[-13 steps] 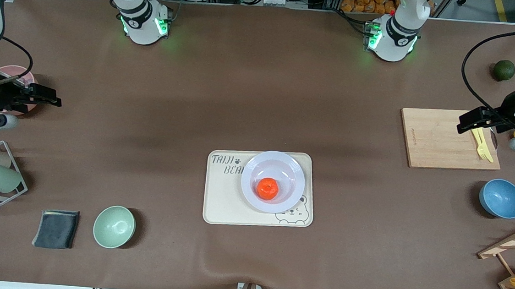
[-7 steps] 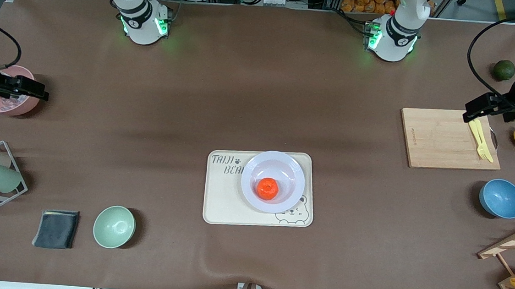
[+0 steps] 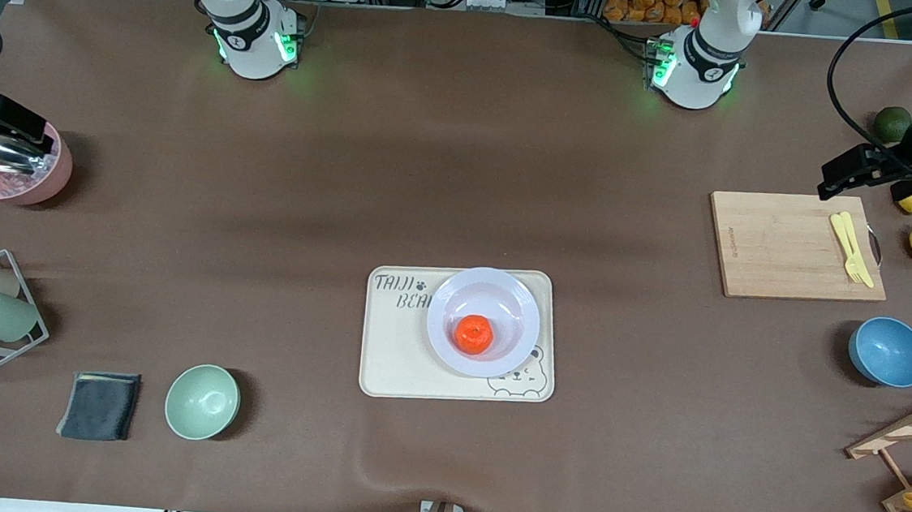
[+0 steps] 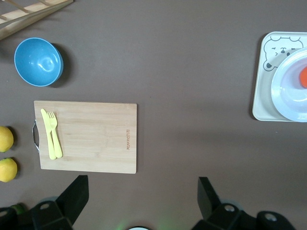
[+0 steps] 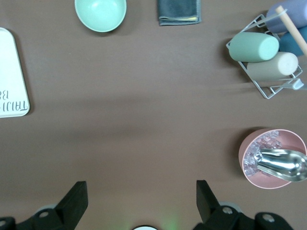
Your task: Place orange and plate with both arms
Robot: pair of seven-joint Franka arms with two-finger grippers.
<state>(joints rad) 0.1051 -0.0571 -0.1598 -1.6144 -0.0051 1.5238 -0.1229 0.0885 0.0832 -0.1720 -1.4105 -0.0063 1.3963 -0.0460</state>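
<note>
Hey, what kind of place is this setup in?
Likely a robotics lab staged as a kitchen table: two arm bases bolted to a brown-covered table, with a cutting board, bowls and a plate holding an orange.

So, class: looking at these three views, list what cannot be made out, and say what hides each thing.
- Orange on the plate: its underside is hidden by its own body in the front view; the left wrist view's edge cuts off most of it.
- Tray lettering: the plate covers its end.
- Dark green fruit: partly hidden by the left arm.
- Second lemon: mostly covered by the left arm.
- Pink bowl contents: partly covered by the right pincer.
</note>
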